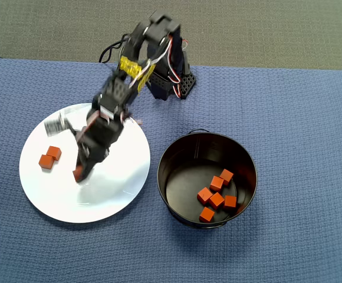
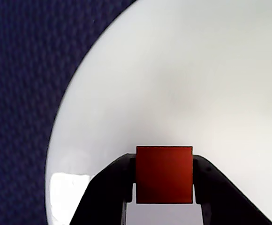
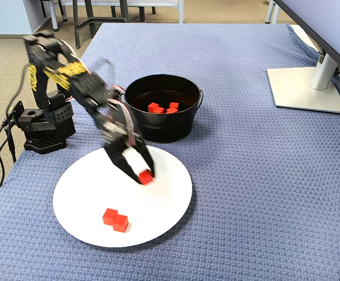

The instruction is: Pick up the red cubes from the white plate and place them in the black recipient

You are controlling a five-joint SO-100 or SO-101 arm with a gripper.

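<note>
My gripper (image 1: 78,173) is over the white plate (image 1: 118,194), shut on one red cube (image 2: 164,174); both black fingers press its sides in the wrist view. The held cube (image 3: 146,176) sits low over the plate's middle in the fixed view. Two more red cubes (image 1: 49,157) lie touching on the plate's left part in the overhead view, and near its front (image 3: 115,219) in the fixed view. The black pot (image 1: 177,153) stands right of the plate and holds several red cubes (image 1: 217,194).
The arm's base (image 1: 168,82) stands behind the plate at the blue cloth's edge. A monitor stand (image 3: 305,88) sits at the far right in the fixed view. Blue cloth (image 2: 18,93) shows left of the plate's rim.
</note>
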